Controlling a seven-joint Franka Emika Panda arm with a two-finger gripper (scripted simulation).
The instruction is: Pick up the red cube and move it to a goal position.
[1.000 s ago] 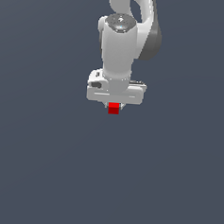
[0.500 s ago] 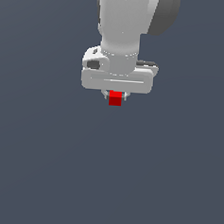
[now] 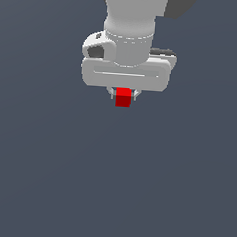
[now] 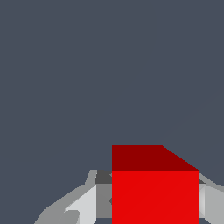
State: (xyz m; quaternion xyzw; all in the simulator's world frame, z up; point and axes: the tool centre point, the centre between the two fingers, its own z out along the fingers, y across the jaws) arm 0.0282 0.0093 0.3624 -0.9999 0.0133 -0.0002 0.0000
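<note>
The red cube (image 3: pixel 123 97) is small and bright red with a darker lower side. It sits between the two short fingers of my white gripper (image 3: pixel 123 95), just under the wide white hand. The gripper is shut on the cube and holds it above the plain grey ground. In the wrist view the red cube (image 4: pixel 155 192) fills the space between the grey fingers (image 4: pixel 87 203), which press on both of its sides. The arm's body hides the upper part of the hand in the exterior view.
Only a flat dark grey surface (image 3: pixel 113 190) shows around the arm. No goal marker shows in either view.
The arm and the held cube have grown larger in the exterior view and the hand has turned a little, so the gripper has risen toward the camera with the cube in it.
</note>
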